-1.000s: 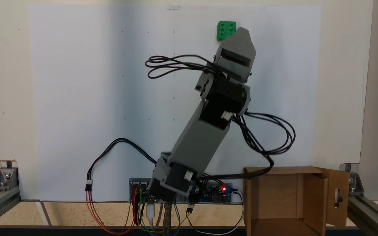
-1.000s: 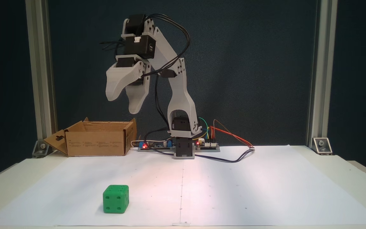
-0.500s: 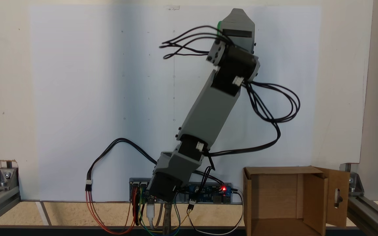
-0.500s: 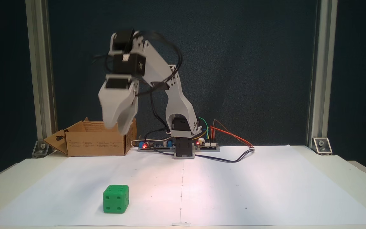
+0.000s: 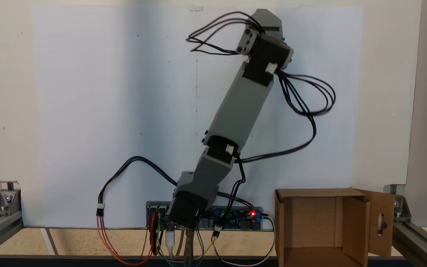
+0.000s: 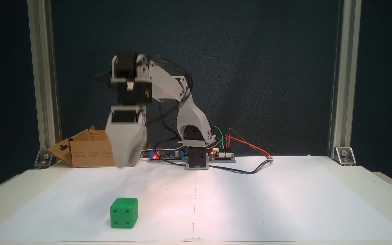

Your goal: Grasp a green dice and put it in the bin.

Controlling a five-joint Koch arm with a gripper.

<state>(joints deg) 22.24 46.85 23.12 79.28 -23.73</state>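
The green dice (image 6: 124,212) sits on the white paper near the table's front, left of centre. My gripper (image 6: 125,164) hangs over it, pointing straight down and blurred by motion, its tip well above the dice. Its jaws merge into one grey shape, so their state is unclear. In the fixed view from above, the gripper (image 5: 267,15) is stretched to the far end of the sheet and covers the dice. The bin (image 6: 90,152) is a brown cardboard box with open flaps, standing at the back left beside the arm's base; from above the bin (image 5: 291,226) appears at the lower right.
A controller board (image 5: 243,219) with a red light and loose wires lies at the arm's base (image 6: 196,160). Black cables (image 5: 310,107) loop off the arm. Aluminium frame posts (image 6: 338,85) stand at both sides. A white paper sheet (image 6: 267,204) covers the table.
The arm has reached further out over the paper and come down, carrying the gripper from higher and slightly further back to over the dice, which it now covers from above. The dice and bin have not moved.
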